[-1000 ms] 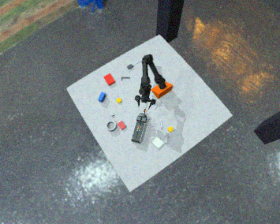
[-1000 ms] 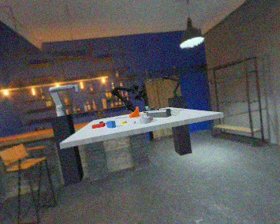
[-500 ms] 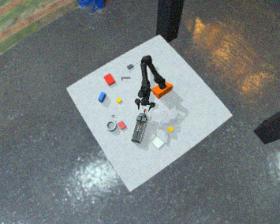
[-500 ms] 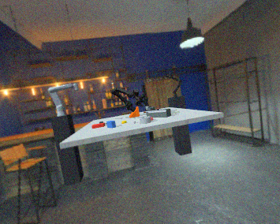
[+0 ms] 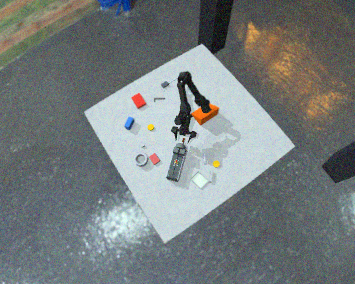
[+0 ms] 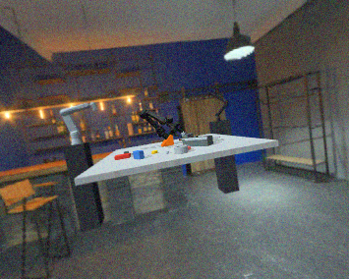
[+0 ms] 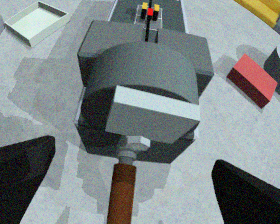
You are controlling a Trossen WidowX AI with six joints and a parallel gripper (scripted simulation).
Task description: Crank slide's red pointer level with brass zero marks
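I've got the gripper [image 5: 184, 137] [image 7: 136, 159] w/ its fingers wide apart, the crank handle btwn them but not gripped, at the near end of the crank machine. In the wrist cam the machine's grey housing [image 7: 141, 70] fills upper ctr; the brown handle [image 7: 122, 195] comes down to bottom ctr, btwn the fingers but not gripped. Red pointer [image 7: 150, 11] is at top ctr, btwn the two brass marks [image 7: 144, 10] [image 7: 156, 11]; can't tell if it's exactly level.

Top cam: machine [image 5: 176, 162] sits just below ctr on the pale surface [image 5: 108, 117] [image 6: 249, 145]. Pale tray [image 5: 200, 180] [image 7: 37, 22] is to its lower right, small red block [image 5: 154, 159] [image 7: 252, 80] to its left, grey ring [image 5: 136, 161] further L. Orange block [image 5: 200, 118] is up & right of the gripper, blue block [image 5: 129, 123] [image 6: 139, 154] L of ctr.
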